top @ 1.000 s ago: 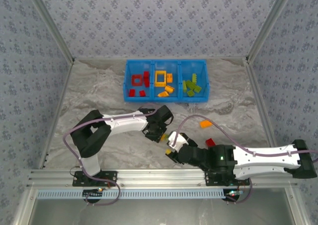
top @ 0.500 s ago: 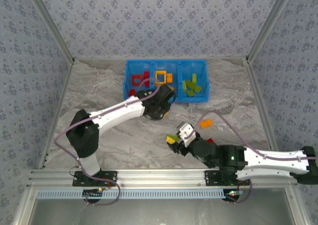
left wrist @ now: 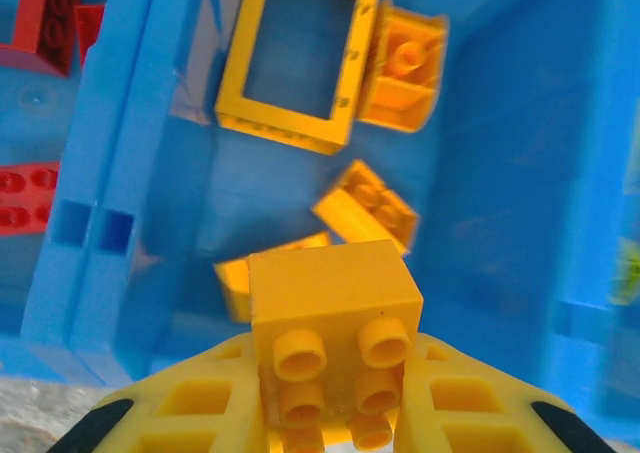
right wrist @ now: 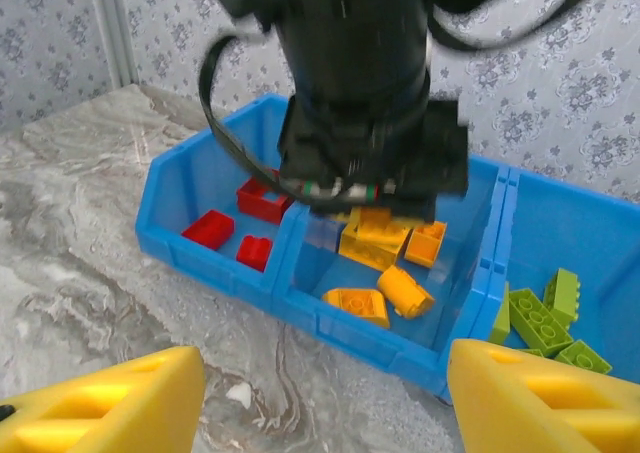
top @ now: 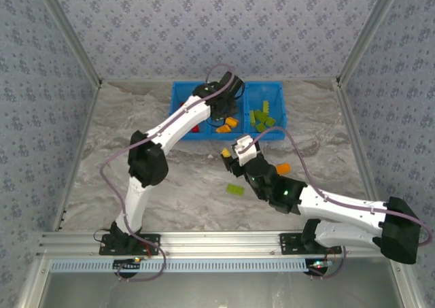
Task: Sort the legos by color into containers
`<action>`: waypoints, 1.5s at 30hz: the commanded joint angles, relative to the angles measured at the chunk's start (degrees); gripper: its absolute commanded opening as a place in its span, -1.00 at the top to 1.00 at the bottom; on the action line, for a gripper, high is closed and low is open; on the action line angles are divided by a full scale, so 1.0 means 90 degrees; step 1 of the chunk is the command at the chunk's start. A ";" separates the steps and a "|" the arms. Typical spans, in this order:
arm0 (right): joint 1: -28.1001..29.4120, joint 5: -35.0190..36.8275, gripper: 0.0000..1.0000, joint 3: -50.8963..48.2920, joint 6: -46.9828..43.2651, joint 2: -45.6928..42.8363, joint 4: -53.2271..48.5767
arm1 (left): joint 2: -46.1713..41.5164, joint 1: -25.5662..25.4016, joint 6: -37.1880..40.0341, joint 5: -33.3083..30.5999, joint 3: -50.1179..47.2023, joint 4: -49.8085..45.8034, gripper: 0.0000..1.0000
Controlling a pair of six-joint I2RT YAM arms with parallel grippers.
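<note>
My left gripper (left wrist: pixel 335 378) is shut on an orange-yellow lego (left wrist: pixel 333 291) and hangs over the middle compartment of the blue tray (top: pixel 181 111). Below it lie a yellow square frame (left wrist: pixel 297 59) and several yellow bricks. In the right wrist view that gripper (right wrist: pixel 365 103) is a dark mass above the same compartment. Red legos (right wrist: pixel 250 223) fill the left compartment and green ones (right wrist: pixel 540 318) the right. My right gripper (right wrist: pixel 320 413) stands open and holds nothing, just in front of the tray (right wrist: pixel 240 278). A green lego (top: pixel 235 189) and an orange one (top: pixel 283 168) lie on the table.
The marble-patterned table (top: pixel 122 151) is walled by patterned panels on three sides. The tray stands against the back wall. My right arm (top: pixel 319 202) stretches diagonally over the right half of the table, and the left arm (top: pixel 156 145) over the left half.
The left arm swung from mid-table up to the tray, carrying the yellow brick. The right gripper moved forward toward the tray, away from the green brick on the table.
</note>
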 commanded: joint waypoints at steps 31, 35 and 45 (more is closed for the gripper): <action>-0.1351 -0.1021 -0.34 -0.1997 0.3408 -0.0845 0.0594 | 0.1276 -0.0062 0.0614 -0.1110 0.0658 -0.0536 0.09; -0.1420 -0.1076 -0.35 -0.1933 0.3408 -0.0956 0.0356 | 0.1031 -0.0095 0.0616 -0.1116 0.0658 -0.0561 -0.13; -0.1920 -0.0539 -0.30 -0.1317 0.3860 -0.2027 -0.1925 | -0.0229 -0.0546 0.0379 -0.0971 0.0770 -0.0379 0.07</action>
